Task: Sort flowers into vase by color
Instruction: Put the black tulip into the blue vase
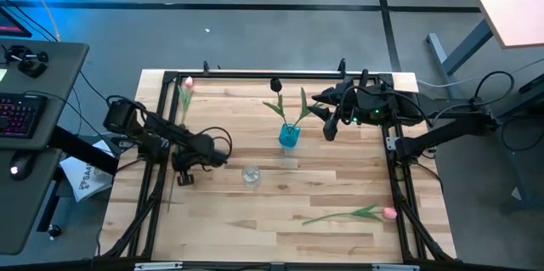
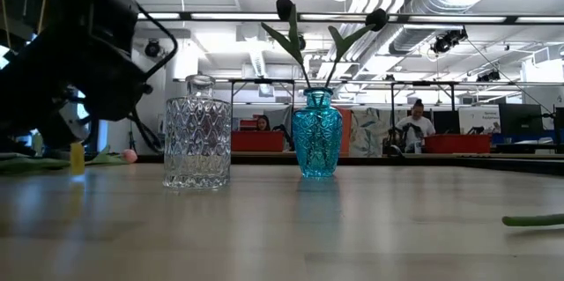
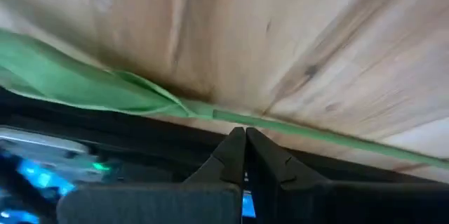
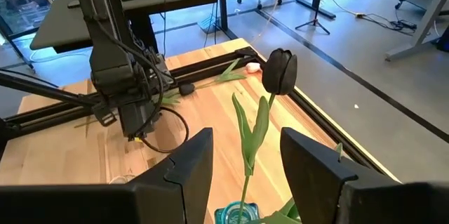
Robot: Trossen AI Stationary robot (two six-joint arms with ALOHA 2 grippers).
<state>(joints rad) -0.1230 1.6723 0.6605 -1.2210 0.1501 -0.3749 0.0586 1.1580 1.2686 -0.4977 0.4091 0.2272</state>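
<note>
Two dark-headed tulips (image 1: 276, 86) stand with their stems in the blue vase (image 1: 289, 136), which also shows in the low view (image 2: 315, 133). My right gripper (image 1: 328, 128) is open just to the right of that vase. In its wrist view (image 4: 247, 155) one dark tulip (image 4: 279, 71) rises beyond the fingers, untouched. A pink tulip (image 1: 187, 84) lies along the table's left edge. My left gripper (image 1: 183, 176) is shut, pointing down at that tulip's stem (image 3: 295, 130). The second pink tulip (image 1: 387, 213) lies flat near the right near corner. The clear glass vase (image 1: 251, 175) stands in the middle. My left gripper's shut fingertips (image 3: 238, 138) come from above and stand right against the pink tulip's stem (image 3: 224, 115), close to where its leaf (image 3: 77, 83) joins. The stem runs across the fingers and lies flat on the table. I cannot tell whether the tips touch it.
The black frame rail (image 1: 161, 135) runs close beside the left tulip's stem. The clear vase (image 2: 196, 131) and blue vase stand about a hand's width apart. Bare wood (image 1: 297, 237) lies along the near side. People and desks show in the room beyond.
</note>
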